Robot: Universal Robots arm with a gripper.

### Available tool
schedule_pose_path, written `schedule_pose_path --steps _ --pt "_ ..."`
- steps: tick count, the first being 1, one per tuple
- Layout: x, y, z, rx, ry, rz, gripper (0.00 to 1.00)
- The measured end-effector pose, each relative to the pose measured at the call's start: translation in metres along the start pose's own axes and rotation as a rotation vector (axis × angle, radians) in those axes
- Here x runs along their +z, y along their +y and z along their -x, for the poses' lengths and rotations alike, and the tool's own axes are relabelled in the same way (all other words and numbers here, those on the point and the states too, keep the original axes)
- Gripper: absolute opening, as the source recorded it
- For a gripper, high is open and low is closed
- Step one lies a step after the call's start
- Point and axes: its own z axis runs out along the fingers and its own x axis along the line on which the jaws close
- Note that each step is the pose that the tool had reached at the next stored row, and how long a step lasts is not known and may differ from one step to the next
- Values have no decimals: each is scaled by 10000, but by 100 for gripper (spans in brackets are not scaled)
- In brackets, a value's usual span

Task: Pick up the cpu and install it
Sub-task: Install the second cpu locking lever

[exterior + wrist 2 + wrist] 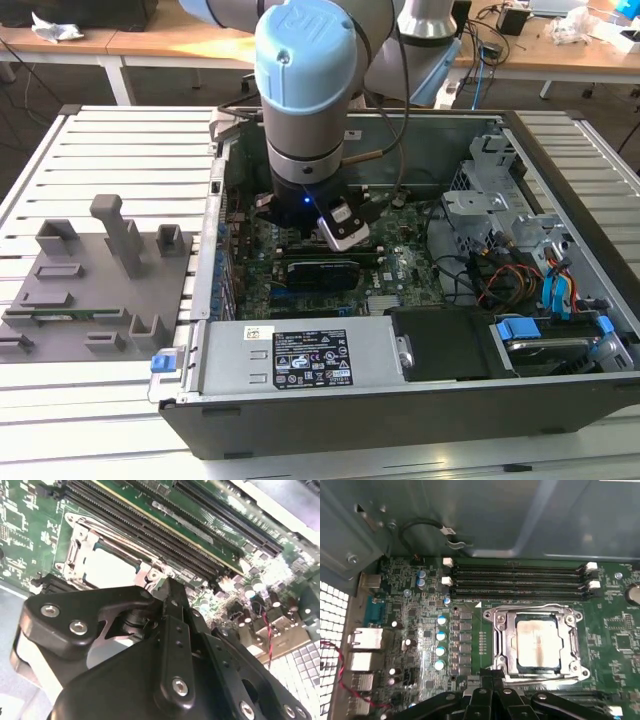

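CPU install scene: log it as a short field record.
cpu: pale square chip lying inside the socket frame on the motherboard
hand: low over the board, beside the socket frame's edge, holding nothing visible
memory slots: long black rows beside the socket
case: open computer case on a slatted table

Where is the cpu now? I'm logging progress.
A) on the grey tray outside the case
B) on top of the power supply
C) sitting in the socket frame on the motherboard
C: in both wrist views the cpu lies inside the metal socket frame.
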Motion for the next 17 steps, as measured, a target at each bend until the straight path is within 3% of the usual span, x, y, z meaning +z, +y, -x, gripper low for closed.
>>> schedule_pose_path --steps 4,10,15,17 --pt "2 -1 60 69 -16 -113 11" --pt "21 21 302 135 -28 -120 11" --pt "77 220 355 144 -31 -125 11" --pt "89 253 406 152 -31 -159 11"
